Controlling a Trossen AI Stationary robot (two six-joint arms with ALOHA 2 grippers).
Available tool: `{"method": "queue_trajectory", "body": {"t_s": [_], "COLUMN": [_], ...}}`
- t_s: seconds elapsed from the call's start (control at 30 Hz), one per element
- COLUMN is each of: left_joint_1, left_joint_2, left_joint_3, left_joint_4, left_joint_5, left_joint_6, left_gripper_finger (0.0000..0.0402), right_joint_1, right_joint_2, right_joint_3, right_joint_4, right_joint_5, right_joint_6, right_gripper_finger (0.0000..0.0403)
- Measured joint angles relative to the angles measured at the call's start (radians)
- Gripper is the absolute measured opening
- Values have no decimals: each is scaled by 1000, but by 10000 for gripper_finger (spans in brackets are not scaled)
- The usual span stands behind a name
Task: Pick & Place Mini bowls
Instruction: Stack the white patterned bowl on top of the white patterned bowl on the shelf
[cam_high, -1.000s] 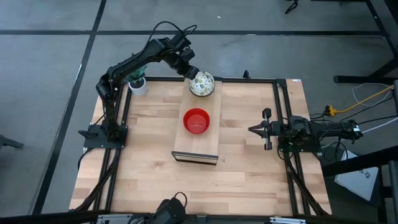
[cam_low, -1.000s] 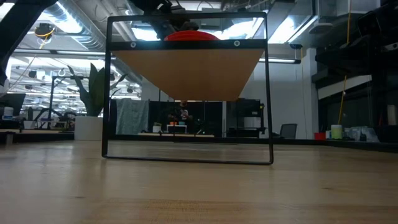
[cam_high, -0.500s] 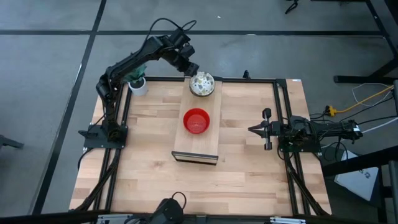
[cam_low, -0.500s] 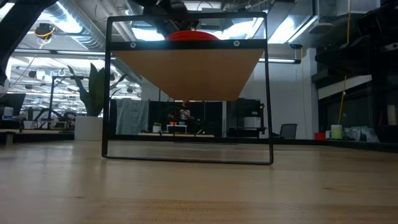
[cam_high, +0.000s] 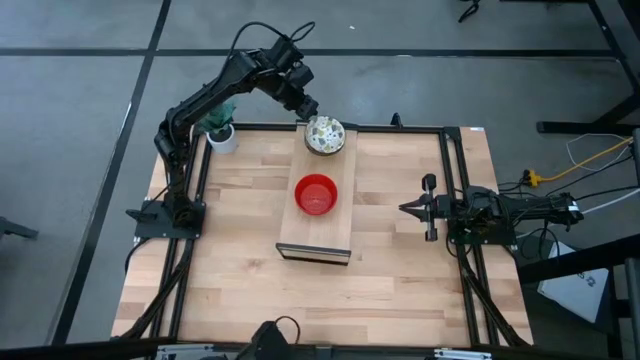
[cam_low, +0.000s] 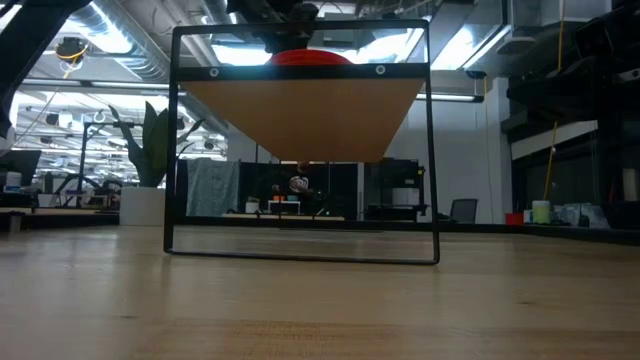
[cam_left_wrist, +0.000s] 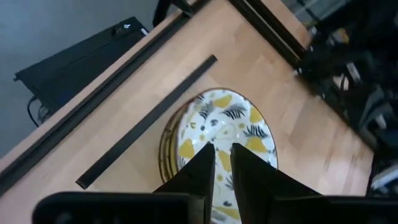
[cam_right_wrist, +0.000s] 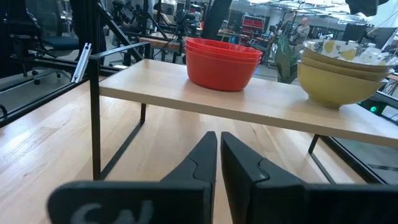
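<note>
A stack of cream, speckled mini bowls (cam_high: 325, 135) stands at the far end of a raised wooden shelf (cam_high: 315, 235). A stack of red mini bowls (cam_high: 317, 194) stands at the shelf's middle. Both stacks also show in the right wrist view, cream (cam_right_wrist: 339, 71) and red (cam_right_wrist: 222, 62). My left gripper (cam_left_wrist: 222, 163) hovers above the far-left rim of the cream stack (cam_left_wrist: 217, 134). Its fingers stand a narrow gap apart with nothing between them. My right gripper (cam_right_wrist: 218, 144) rests shut at the table's right side (cam_high: 428, 208), pointing at the shelf.
A small white pot with a green plant (cam_high: 222, 135) stands at the table's far left corner, under my left arm. The shelf rests on a thin black frame (cam_low: 305, 140). Black rails (cam_high: 455, 170) run along the table's edges.
My left gripper has risen a little. The cream bowls stay on the shelf's far end.
</note>
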Motion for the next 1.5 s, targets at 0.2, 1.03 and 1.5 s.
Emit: {"method": "queue_trajectory", "body": {"t_s": [0.2,1.03,1.5], "left_joint_1": [-32,-136,-47], "left_joint_2": [-3,-111,-356], "left_joint_3": [0,-110,-652], "left_joint_4": [-16,254,804], "left_joint_5": [-1,-96,79], "left_joint_6": [194,410,393], "left_gripper_finger": [19,1,1], "right_joint_1": [0,0,0], "right_joint_2": [0,0,0], "right_joint_3": [0,0,0], "right_joint_4": [0,0,0], "right_joint_5": [0,0,0], "right_joint_6": [0,0,0], "right_gripper_finger": [26,26,26]}}
